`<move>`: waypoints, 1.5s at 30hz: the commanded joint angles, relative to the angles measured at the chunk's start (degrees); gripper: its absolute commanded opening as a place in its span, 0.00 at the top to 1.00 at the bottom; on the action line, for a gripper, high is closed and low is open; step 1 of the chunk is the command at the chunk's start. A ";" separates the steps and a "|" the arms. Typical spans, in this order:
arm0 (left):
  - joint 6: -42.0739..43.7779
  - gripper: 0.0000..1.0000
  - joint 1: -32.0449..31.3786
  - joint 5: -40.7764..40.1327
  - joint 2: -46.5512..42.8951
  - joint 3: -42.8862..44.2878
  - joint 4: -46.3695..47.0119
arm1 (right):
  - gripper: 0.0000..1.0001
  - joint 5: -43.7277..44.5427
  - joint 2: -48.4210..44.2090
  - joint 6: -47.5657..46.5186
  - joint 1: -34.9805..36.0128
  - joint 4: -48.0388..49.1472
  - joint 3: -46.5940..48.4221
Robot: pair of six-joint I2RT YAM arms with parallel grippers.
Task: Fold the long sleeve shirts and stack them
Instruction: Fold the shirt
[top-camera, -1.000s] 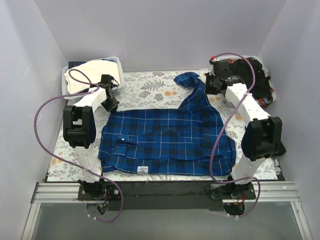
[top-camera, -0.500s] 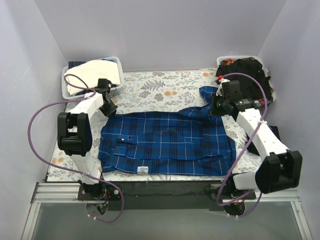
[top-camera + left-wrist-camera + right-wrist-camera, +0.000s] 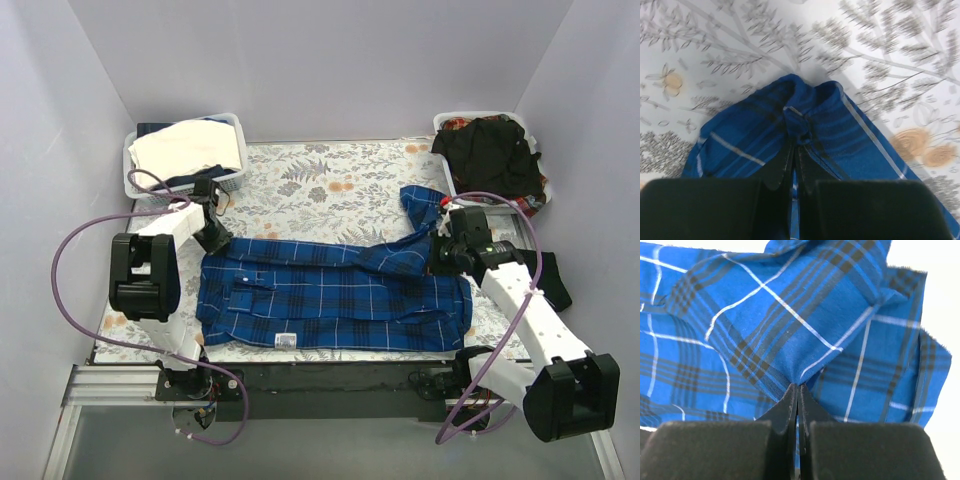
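Item: royal-blue plaid shirt (image 3: 330, 295), spread on the floral table (image 3: 330, 180).
Grip: left gripper (image 3: 214, 238) and right gripper (image 3: 438, 256) are each clamped on its far edge.
Change: that edge, held high a second ago, now lies drawn nearer and lower (a lengthwise fold, apparently half made).
Pending: black shirt (image 3: 488, 152) in the right basket (image 3: 445, 120).
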 commanded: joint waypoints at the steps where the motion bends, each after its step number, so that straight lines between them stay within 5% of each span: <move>1: -0.50 1.00 1.51 -1.73 -6.88 -4.68 2.08 | 0.99 0.04 -3.37 0.49 -0.36 -1.59 -2.96; 6: -0.50 1.00 1.77 -1.12 -6.36 -7.06 2.69 | 0.99 -2.77 -5.40 1.10 -0.36 -1.77 -7.35; 8: -0.41 0.91 1.77 -0.85 -5.83 -7.07 2.87 | 0.99 -3.56 -5.84 1.19 -0.36 -1.85 -8.41; 11: -0.24 0.66 1.77 -0.50 -5.91 -6.63 2.87 | 0.74 -3.31 -5.75 1.71 -0.36 -2.47 -7.19; 15: -0.15 0.55 1.77 -0.41 -6.97 -4.35 1.12 | 0.54 -1.55 -5.75 3.55 -0.36 -6.15 -3.24; 20: -0.32 0.48 1.77 0.03 -9.78 -1.71 0.15 | 0.47 5.46 -4.27 6.28 -0.36 -7.65 5.44; 27: 0.64 0.45 1.77 -0.06 -11.98 -1.70 -0.65 | 0.51 18.04 11.81 7.87 -3.69 -2.22 14.86; 35: 1.26 0.45 1.86 0.99 -14.53 -4.07 -0.82 | 0.62 15.17 30.70 5.68 -6.86 1.39 23.31; 40: 1.96 0.45 1.77 0.99 -14.79 -4.17 -1.08 | 0.41 15.24 32.04 5.50 -6.95 5.96 23.31; 41: 2.05 0.45 1.86 1.25 -14.79 -4.08 -1.00 | 0.30 15.67 32.74 5.84 -6.95 6.14 23.48; 45: 2.22 0.45 1.86 2.40 -14.18 -3.64 -0.56 | 0.22 15.50 36.08 6.46 -6.86 6.49 24.01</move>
